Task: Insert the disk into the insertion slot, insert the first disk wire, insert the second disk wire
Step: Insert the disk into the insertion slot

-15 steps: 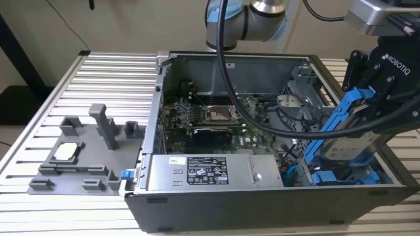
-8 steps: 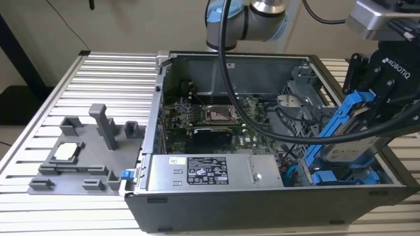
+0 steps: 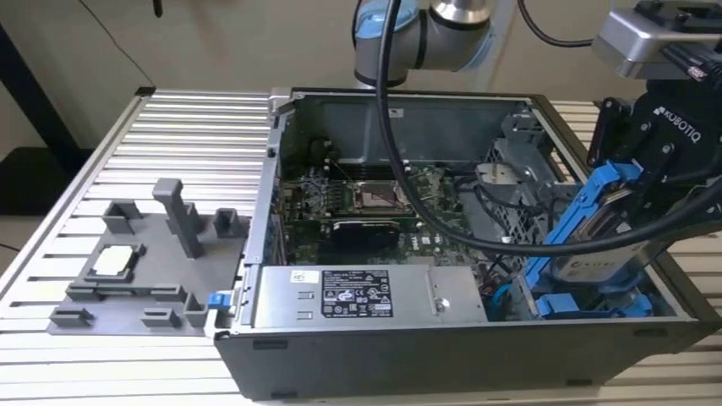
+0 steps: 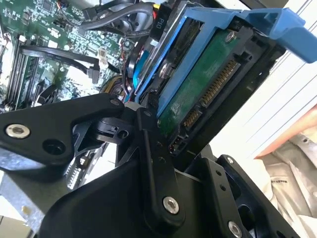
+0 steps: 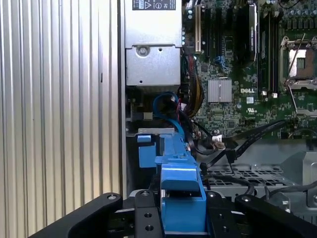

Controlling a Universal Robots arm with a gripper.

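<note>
Gripper (image 3: 634,201): jaws clamped on the disk (image 3: 598,264), pinching across the blue carrier (image 5: 181,193). The disk hangs tilted, low end down, over the front corner of the computer case (image 3: 451,359) on the exterior view's right. It is above the case floor and not seated. In the second wrist view the green circuit board (image 4: 190,99) and connector row (image 4: 218,82) are bare, with nothing plugged in.

Handling guess: stiff, dense for its size, shock-sensitive. The board face is fragile, and the plastic frame is smooth and a bit springy. Hold it by the carrier's long edges, off the board and connector.

Insertion slot (image 3: 564,304) sits just beneath the disk in that same case corner, edged in blue plastic. Black cables (image 5: 247,139) lie loose inside the case nearby. The power-supply box (image 3: 361,296) runs along the case front, with the motherboard (image 3: 373,203) behind it in mid-case. Outside the case, on the ribbed surface (image 3: 113,144), stands a grey fixture (image 3: 147,254).
</note>
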